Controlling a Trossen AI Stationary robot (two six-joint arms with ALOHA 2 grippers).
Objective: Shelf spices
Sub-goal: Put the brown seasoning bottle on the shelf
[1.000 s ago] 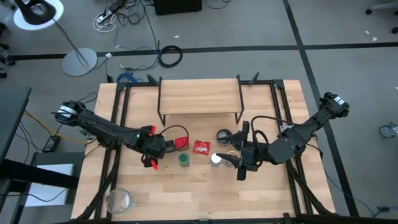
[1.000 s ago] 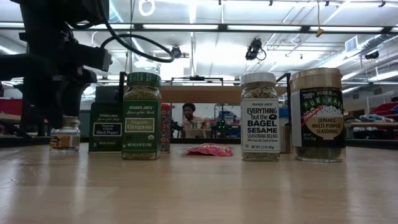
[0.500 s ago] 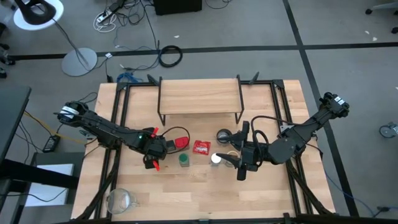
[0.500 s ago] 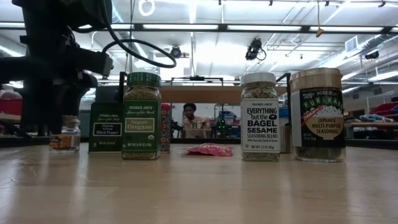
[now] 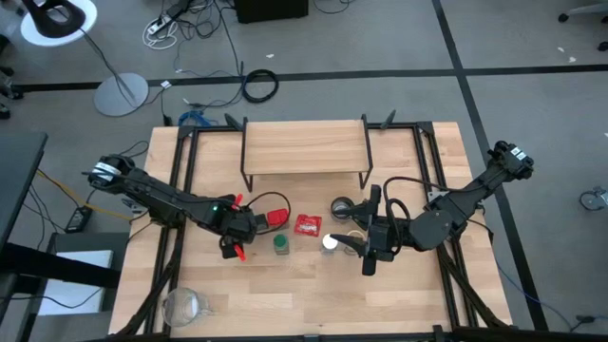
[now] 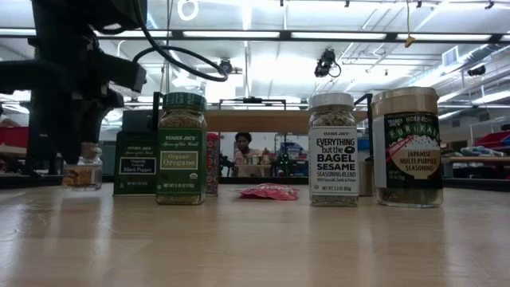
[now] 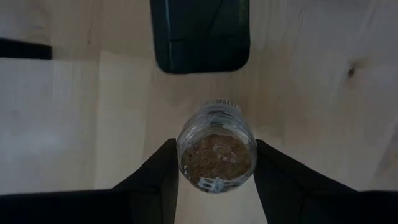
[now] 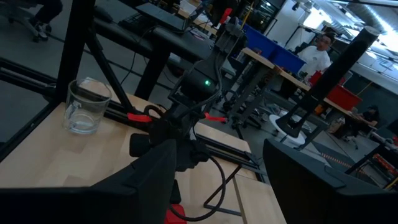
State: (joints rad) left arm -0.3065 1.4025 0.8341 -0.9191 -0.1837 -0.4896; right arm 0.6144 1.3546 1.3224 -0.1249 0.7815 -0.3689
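Tabletop, shelf at 12 o'clock, bare. Left gripper straddles small jar, grip uncertain. Next: lift.

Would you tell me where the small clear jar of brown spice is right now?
The small clear jar stands between the left gripper's fingers on the table's left side, beside the dark pepper tin.

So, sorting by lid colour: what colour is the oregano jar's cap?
Green, on the oregano jar, clearest in the low view.
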